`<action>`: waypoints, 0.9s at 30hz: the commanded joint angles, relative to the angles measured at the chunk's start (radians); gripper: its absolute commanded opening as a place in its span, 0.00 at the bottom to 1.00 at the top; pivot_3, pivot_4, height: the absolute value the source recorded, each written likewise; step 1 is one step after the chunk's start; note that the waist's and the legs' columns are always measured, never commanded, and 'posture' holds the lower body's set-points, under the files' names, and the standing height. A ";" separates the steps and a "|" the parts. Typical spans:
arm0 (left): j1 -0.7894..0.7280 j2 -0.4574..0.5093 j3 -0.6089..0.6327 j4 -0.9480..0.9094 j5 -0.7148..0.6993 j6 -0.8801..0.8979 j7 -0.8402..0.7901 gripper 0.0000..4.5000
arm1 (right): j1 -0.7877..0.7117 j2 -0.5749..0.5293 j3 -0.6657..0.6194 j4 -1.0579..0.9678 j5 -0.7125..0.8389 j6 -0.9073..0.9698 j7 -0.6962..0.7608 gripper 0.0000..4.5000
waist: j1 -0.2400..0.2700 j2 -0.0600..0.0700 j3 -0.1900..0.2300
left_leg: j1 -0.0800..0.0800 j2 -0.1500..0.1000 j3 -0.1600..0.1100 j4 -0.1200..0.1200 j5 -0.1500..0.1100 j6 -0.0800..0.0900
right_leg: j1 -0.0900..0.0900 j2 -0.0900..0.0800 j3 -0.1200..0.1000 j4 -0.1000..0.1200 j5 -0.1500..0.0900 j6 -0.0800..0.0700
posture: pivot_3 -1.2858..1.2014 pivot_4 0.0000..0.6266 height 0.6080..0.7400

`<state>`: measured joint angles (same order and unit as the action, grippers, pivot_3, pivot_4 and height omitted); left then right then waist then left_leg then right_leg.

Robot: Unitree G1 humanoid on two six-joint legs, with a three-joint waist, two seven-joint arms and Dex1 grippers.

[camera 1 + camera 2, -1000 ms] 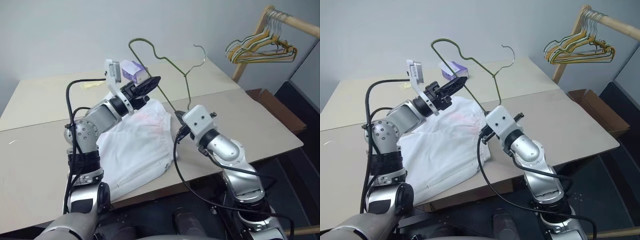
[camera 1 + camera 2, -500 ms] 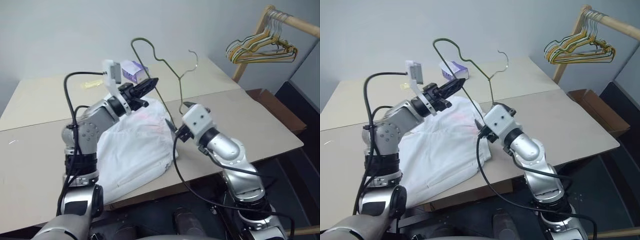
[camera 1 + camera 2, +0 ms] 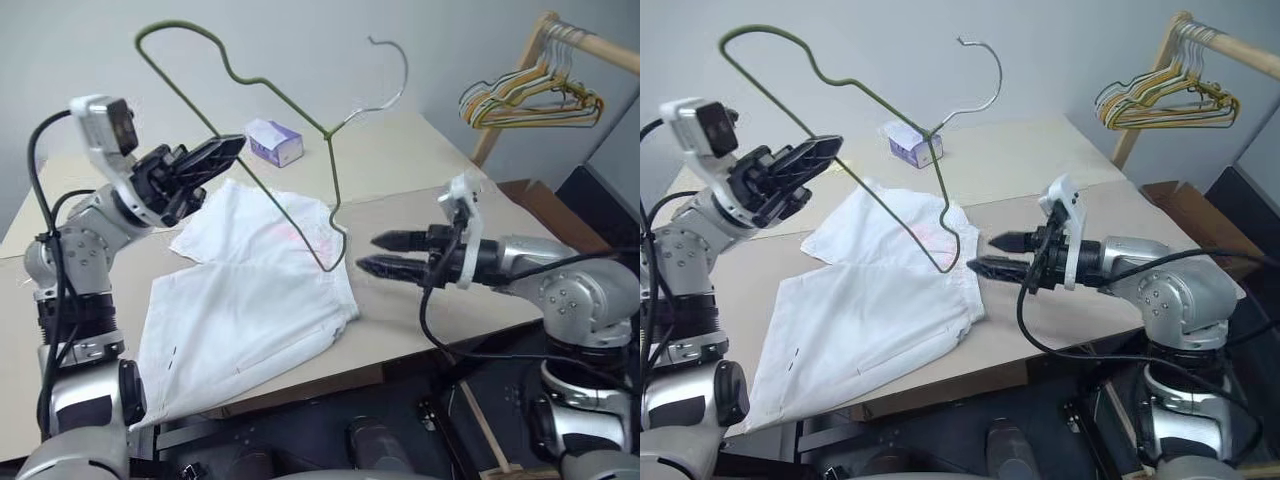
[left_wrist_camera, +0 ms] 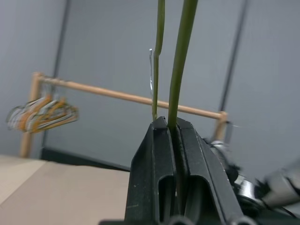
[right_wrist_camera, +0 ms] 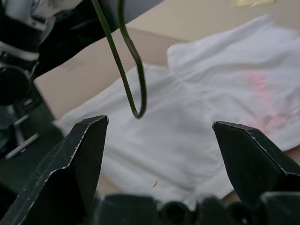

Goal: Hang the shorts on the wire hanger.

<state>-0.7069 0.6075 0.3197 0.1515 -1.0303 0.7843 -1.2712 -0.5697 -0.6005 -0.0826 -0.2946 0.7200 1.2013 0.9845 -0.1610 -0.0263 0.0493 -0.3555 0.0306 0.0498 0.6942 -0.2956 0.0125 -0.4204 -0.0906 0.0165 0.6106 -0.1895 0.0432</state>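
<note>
The left gripper [image 3: 228, 148] was clamped on the wire hanger [image 3: 262, 85], holding it in the air above the shorts [image 3: 250, 300] with its lower bend just over the fabric. The right gripper [image 3: 382, 252] stood with fingers spread, empty, beside the shorts' edge. The shorts lay flat on the table [image 3: 440, 180]. A tissue box [image 3: 274, 141] sat farther back.

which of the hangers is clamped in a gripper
The thin dark wire hanger, pinched in the shut left gripper above the table; the yellow, green and white hangers hang bunched on the wooden rail.
</note>
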 commanded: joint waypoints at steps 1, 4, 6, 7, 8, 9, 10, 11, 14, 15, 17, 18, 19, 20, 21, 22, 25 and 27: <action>-0.016 0.010 0.030 -0.014 -0.038 -0.010 -0.063 0.00 | -0.044 -0.030 0.059 0.040 0.024 -0.051 0.085 0.93 | 0.008 0.000 0.000 | 0.000 0.000 0.001 0.000 0.000 0.000 | 0.000 0.000 0.000 0.000 0.000 0.000 | 0.48 0.00 1.00; -0.009 -0.003 0.026 -0.029 -0.032 -0.016 -0.055 0.00 | -0.086 -0.016 0.115 0.068 0.022 -0.072 0.107 0.93 | 0.011 0.000 0.000 | -0.001 0.000 0.002 0.000 0.000 0.000 | -0.001 0.000 0.000 0.000 0.000 0.000 | 0.49 0.00 1.00; 0.000 -0.009 0.021 -0.040 -0.024 -0.024 -0.056 0.00 | -0.118 0.004 0.139 0.083 0.025 -0.069 0.098 0.93 | 0.013 0.000 0.000 | -0.001 0.000 0.002 0.000 0.000 0.000 | -0.001 0.000 0.000 0.000 0.000 0.000 | 0.49 0.00 1.00; 0.003 -0.012 0.020 -0.043 -0.021 -0.028 -0.055 0.00 | -0.135 0.017 0.153 0.090 0.024 -0.065 0.089 0.93 | 0.014 0.000 0.000 | -0.001 0.000 0.002 0.000 0.000 0.000 | -0.001 0.000 0.000 0.000 0.000 0.000 | 0.49 0.00 1.00; 0.005 -0.015 0.020 -0.045 -0.018 -0.032 -0.052 0.00 | -0.147 0.028 0.164 0.096 0.020 -0.064 0.082 0.93 | 0.015 0.000 0.000 | -0.001 0.000 0.002 0.000 0.000 0.000 | -0.001 0.000 0.000 0.001 0.000 0.000 | 0.49 0.00 1.00; 0.007 -0.018 0.019 -0.048 -0.013 -0.039 -0.045 0.00 | -0.163 0.044 0.173 0.108 0.014 -0.061 0.065 0.93 | 0.017 0.000 0.000 | -0.001 0.001 0.002 0.000 0.000 0.000 | -0.001 0.000 0.000 0.001 0.000 0.000 | 0.49 0.00 1.00; 0.008 -0.021 0.018 -0.049 -0.009 -0.043 -0.040 0.00 | -0.174 0.057 0.175 0.118 0.009 -0.058 0.049 0.93 | 0.019 0.000 0.000 | -0.001 0.001 0.002 0.000 0.000 0.000 | -0.001 0.000 0.000 0.000 0.000 0.000 | 0.49 0.00 1.00; 0.009 -0.025 0.018 -0.049 -0.007 -0.046 -0.036 0.00 | -0.181 0.066 0.176 0.123 0.008 -0.057 0.038 0.93 | 0.021 0.000 0.000 | -0.001 0.001 0.002 0.000 0.000 0.000 | -0.001 0.000 0.000 0.000 0.000 0.000 | 0.49 0.00 1.00; 0.014 -0.034 0.016 -0.052 -0.002 -0.054 -0.033 0.00 | -0.183 0.071 0.186 0.104 0.016 -0.062 0.030 0.93 | 0.035 0.000 0.000 | -0.002 0.000 0.002 0.000 0.000 0.000 | -0.002 0.000 0.000 0.000 0.000 0.000 | 0.49 0.00 1.00; 0.018 -0.036 0.014 -0.055 0.005 -0.059 -0.030 0.00 | -0.179 0.077 0.184 0.096 0.022 -0.060 0.022 0.93 | 0.037 0.000 0.000 | -0.002 0.001 0.002 0.000 0.000 0.000 | -0.002 0.000 0.000 0.000 0.000 0.000 | 0.49 0.00 1.00; 0.021 -0.038 0.010 -0.057 0.013 -0.066 -0.028 0.00 | -0.177 0.084 0.178 0.092 0.031 -0.054 0.010 0.93 | 0.042 0.000 0.000 | -0.003 0.001 0.003 0.000 0.000 0.000 | -0.003 0.000 0.000 0.000 0.000 0.000 | 0.49 0.00 1.00; 0.023 -0.039 0.009 -0.057 0.013 -0.069 -0.031 0.00 | -0.177 0.086 0.176 0.091 0.035 -0.051 0.006 0.93 | 0.043 0.000 0.000 | -0.003 0.001 0.003 0.000 0.000 0.000 | -0.003 0.000 -0.001 0.000 0.000 0.000 | 0.48 0.00 1.00; 0.025 -0.040 0.009 -0.057 0.013 -0.071 -0.033 0.00 | -0.176 0.086 0.177 0.089 0.036 -0.051 0.004 0.93 | 0.044 0.000 0.000 | -0.003 0.001 0.003 0.000 0.000 0.000 | -0.003 0.000 -0.001 0.000 0.000 0.000 | 0.48 0.00 1.00; 0.026 -0.041 0.009 -0.055 0.014 -0.073 -0.035 0.00 | -0.176 0.086 0.177 0.088 0.037 -0.052 0.002 0.93 | 0.044 0.000 0.000 | -0.003 0.001 0.003 0.001 0.000 0.000 | -0.003 0.000 -0.001 0.000 0.000 0.000 | 0.48 0.00 1.00; 0.027 -0.042 0.008 -0.053 0.015 -0.075 -0.036 0.00 | -0.175 0.088 0.175 0.089 0.038 -0.051 -0.004 0.93 | 0.044 0.000 0.000 | -0.004 0.001 0.003 0.001 0.000 0.000 | -0.003 0.000 -0.001 0.000 0.000 0.000 | 0.48 0.00 1.00; 0.027 -0.045 0.008 -0.049 0.015 -0.077 -0.038 0.00 | -0.176 0.091 0.174 0.090 0.038 -0.048 -0.010 0.93 | 0.043 0.000 0.000 | -0.003 0.000 0.003 0.001 0.000 0.000 | -0.003 0.000 -0.001 0.000 0.000 0.000 | 0.48 0.00 1.00; 0.024 -0.051 0.007 -0.041 0.014 -0.084 -0.039 0.00 | -0.177 0.096 0.177 0.094 0.037 -0.043 -0.025 0.90 | 0.041 0.000 0.000 | -0.003 0.001 0.003 0.001 0.000 0.000 | -0.003 0.000 -0.001 0.000 0.001 0.000 | 0.48 0.00 1.00; 0.021 -0.057 0.007 -0.035 0.015 -0.089 -0.040 0.00 | -0.177 0.098 0.185 0.095 0.032 -0.041 -0.032 0.82 | 0.039 0.000 0.000 | -0.003 0.001 0.003 0.001 0.000 0.000 | -0.002 0.000 -0.001 0.000 0.000 0.000 | 0.48 0.00 1.00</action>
<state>-0.6672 0.5508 0.3238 0.1277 -1.0171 0.7177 -1.3062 -0.7315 -0.5041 0.1123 -0.1747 0.7312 1.1600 0.9558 -0.1215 -0.0263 0.0492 -0.3584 0.0312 0.0529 0.6951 -0.2956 0.0125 -0.4229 -0.0907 0.0155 0.6110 -0.1890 0.0428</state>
